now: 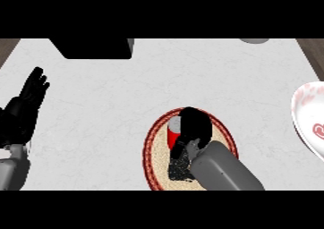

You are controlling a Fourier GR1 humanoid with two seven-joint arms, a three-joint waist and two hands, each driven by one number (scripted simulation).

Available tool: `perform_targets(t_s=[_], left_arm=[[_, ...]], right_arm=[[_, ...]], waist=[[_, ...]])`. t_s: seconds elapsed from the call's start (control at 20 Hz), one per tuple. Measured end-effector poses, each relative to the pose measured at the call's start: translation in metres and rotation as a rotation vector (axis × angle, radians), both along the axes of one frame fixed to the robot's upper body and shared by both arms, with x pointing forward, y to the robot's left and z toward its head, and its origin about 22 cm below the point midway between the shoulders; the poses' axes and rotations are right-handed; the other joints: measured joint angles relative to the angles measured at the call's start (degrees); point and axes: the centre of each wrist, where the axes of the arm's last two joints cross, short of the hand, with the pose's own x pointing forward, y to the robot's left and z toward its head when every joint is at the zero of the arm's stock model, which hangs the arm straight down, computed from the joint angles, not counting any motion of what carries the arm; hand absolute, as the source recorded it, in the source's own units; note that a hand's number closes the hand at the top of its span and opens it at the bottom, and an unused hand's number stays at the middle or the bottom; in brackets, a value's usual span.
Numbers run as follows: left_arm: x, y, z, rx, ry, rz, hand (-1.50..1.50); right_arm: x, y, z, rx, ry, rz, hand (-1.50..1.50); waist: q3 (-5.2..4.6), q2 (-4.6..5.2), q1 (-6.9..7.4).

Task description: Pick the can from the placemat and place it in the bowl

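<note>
A red can with a grey top stands on a round woven placemat with a dark red rim, low in the middle of the head view. My right hand lies over the placemat, right beside the can and covering most of it; its fingers look curled round the can. A white bowl with red markings sits at the right edge, partly cut off. My left hand rests open at the left edge, fingers up.
A black box-like object stands at the back left of the white counter. A small grey object shows at the back right edge. Brown wood strips border the counter on both sides.
</note>
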Motion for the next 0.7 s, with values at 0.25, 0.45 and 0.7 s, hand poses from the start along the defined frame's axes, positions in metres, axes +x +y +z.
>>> perform_targets(t_s=[0.25,0.45,0.7], left_arm=[[-0.004,-0.003,0.001,0.0,-0.001,-0.004,0.0],[-0.004,-0.002,0.003,0.001,-0.008,-0.005,0.0],[-0.004,-0.005,-0.002,0.001,-0.005,0.0,0.0]], right_arm=[[0.03,-0.035,0.001,-0.075,-0.056,-0.136,1.5],[0.068,-0.101,0.01,-0.13,-0.103,-0.327,1.5],[0.09,-0.126,0.033,-0.215,-0.218,-0.42,1.5]], waist=[[0.1,0.36,0.24],[0.16,0.83,0.54],[0.14,0.64,0.25]])
